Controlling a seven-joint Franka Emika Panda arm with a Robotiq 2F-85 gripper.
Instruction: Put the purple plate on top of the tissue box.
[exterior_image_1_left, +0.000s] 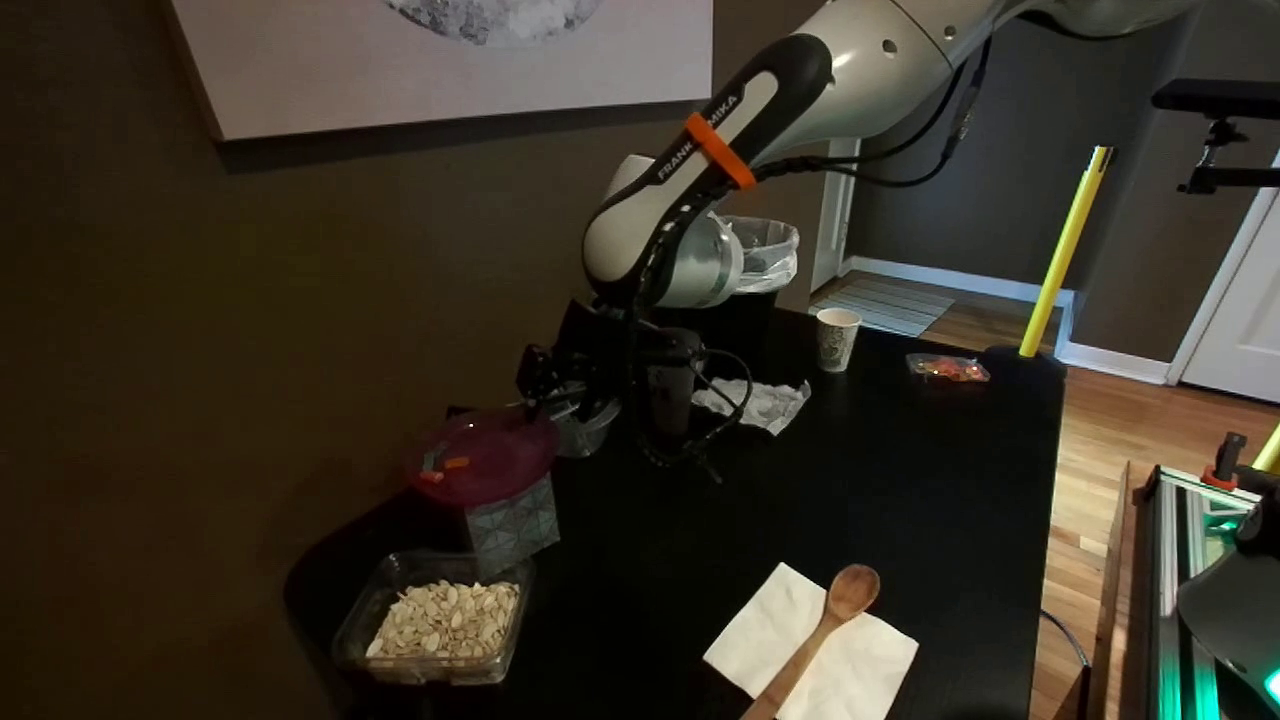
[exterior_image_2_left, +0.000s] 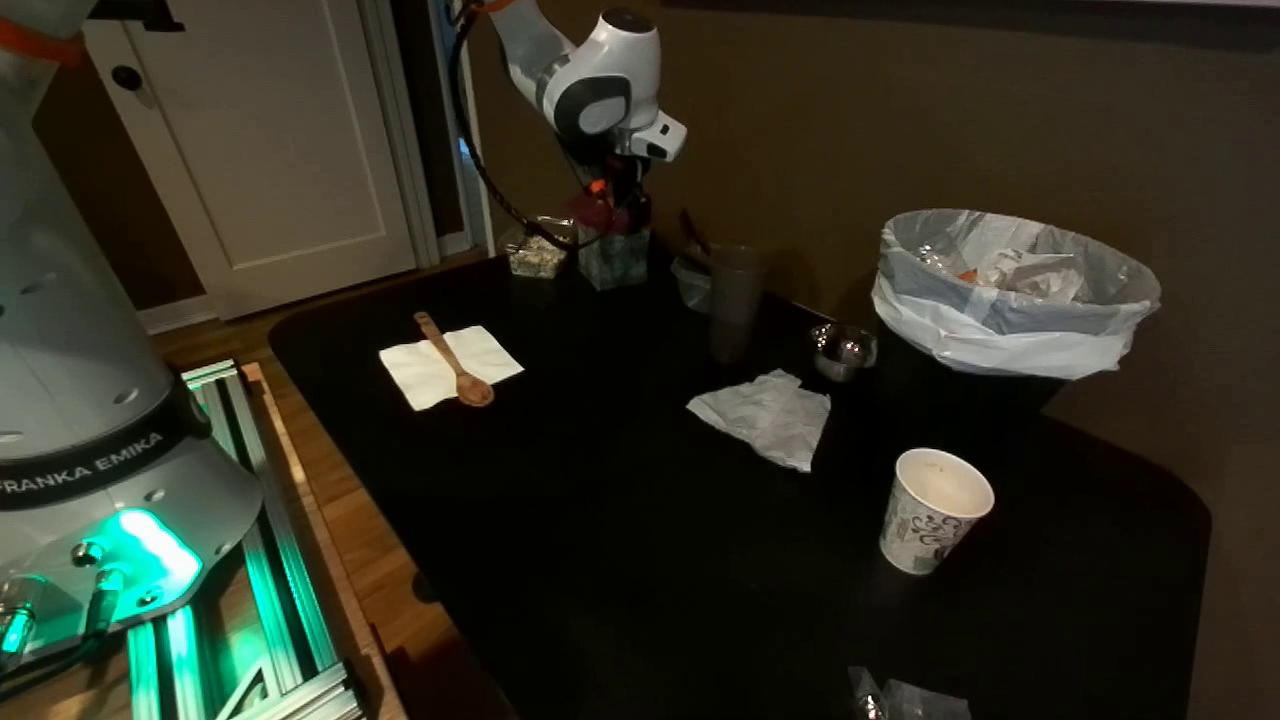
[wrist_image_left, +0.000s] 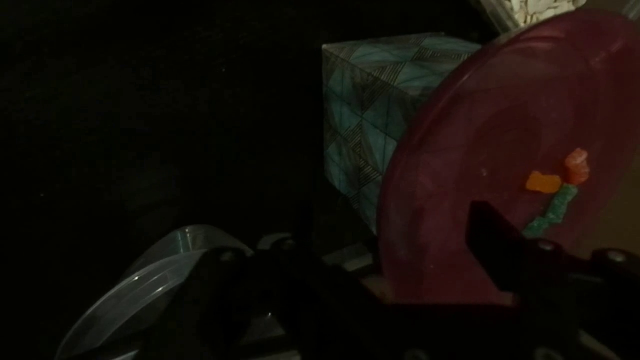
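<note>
Purple and glossy, the plate (exterior_image_1_left: 495, 452) lay over the tissue box (exterior_image_1_left: 515, 528) below the pincer (wrist_image_left: 390, 217), whose parted fingers (wrist_image_left: 485, 240) flanked the rim (wrist_image_left: 391, 190) and, if pulled askew, might tip it.

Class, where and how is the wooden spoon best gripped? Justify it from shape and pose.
Probably the handle, about mid-length, from straight above, closing across its narrow width. The wooden spoon lies flat across the white napkin, and the long, slim handle looks easier to span than the broader, rounded bowl.
</note>
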